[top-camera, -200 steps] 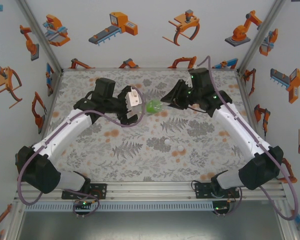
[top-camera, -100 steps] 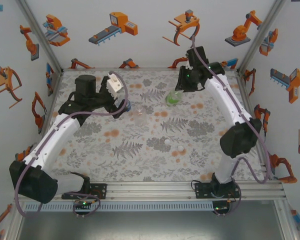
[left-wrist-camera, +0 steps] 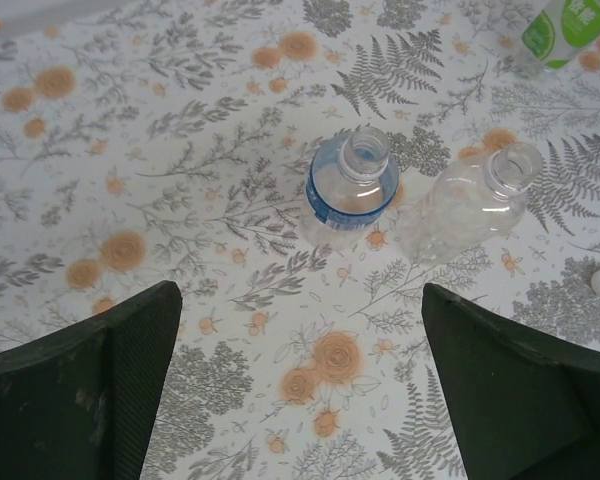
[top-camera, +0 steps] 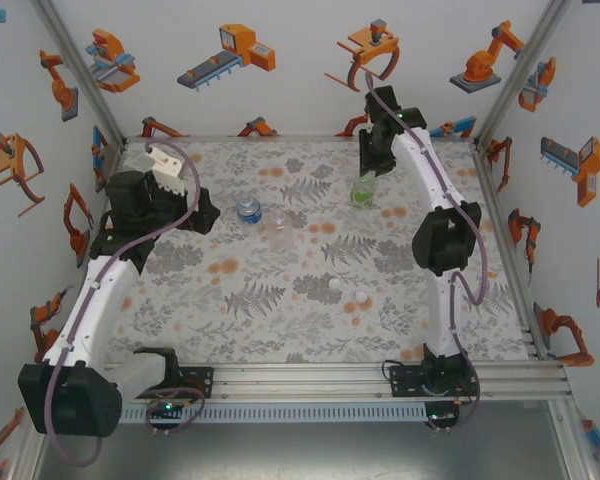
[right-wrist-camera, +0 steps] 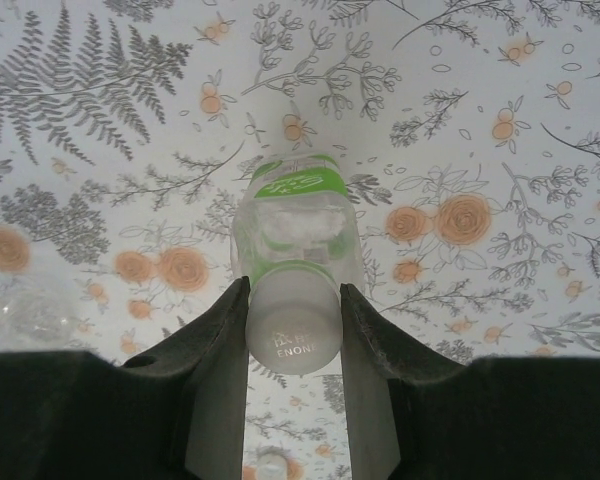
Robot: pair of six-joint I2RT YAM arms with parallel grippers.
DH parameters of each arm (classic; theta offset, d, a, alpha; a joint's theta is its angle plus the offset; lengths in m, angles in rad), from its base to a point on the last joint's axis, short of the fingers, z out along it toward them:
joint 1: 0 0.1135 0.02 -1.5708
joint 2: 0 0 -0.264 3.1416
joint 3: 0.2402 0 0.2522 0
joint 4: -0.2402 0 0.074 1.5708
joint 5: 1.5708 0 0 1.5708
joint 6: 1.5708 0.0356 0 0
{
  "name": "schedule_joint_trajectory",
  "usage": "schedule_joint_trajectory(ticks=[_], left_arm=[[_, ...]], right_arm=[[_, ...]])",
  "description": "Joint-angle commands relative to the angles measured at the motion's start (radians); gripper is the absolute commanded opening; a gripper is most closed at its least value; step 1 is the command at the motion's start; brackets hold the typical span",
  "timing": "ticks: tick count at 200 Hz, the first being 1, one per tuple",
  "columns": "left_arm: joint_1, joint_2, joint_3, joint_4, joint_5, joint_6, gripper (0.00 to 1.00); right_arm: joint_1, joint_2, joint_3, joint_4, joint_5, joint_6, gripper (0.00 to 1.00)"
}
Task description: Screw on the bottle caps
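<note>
I see right gripper [right-wrist-camera: 293, 300] clamped narrow on white cap [right-wrist-camera: 293, 335] topping green bottle [right-wrist-camera: 298, 225], bottle upright at far right of table [top-camera: 230, 330]. Left gripper [left-wrist-camera: 300, 290] spread wide, holding nothing, hovering over left side. Ahead of it blue-label bottle [left-wrist-camera: 352, 185] and clear bottle [left-wrist-camera: 470, 205] stand side by side, mouths uncapped. Two loose white caps [top-camera: 334, 285] lie mid-table, well apart from bottles
</note>
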Motion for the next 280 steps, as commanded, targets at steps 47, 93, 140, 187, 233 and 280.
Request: schedule_joint_trajectory(ticks=[47,93,140,187,233,280], left_arm=[[0.009,0.054,0.008,0.071,0.082,-0.063,0.97],[0.009,0.051,0.003,0.076,0.057,-0.065,0.97],[0.009,0.048,0.004,0.098,0.015,-0.127,0.97],[0.009,0.04,0.002,0.128,-0.006,-0.192,0.97],[0.012,0.059,0.037,0.089,0.073,-0.198,0.97],[0.014,-0.022,-0.03,0.163,0.081,-0.179,0.97]], right_arm=[[-0.011,0.034,0.034,-0.058,0.025,-0.039,0.39],[-0.012,0.011,0.056,-0.054,0.045,-0.037,0.51],[-0.01,-0.07,0.074,-0.066,0.029,-0.025,0.51],[0.013,-0.242,-0.114,0.08,-0.08,-0.047,0.51],[0.069,-0.452,-0.481,0.39,-0.259,-0.034,0.56],[0.159,-0.602,-0.812,0.716,-0.412,-0.055,0.59]])
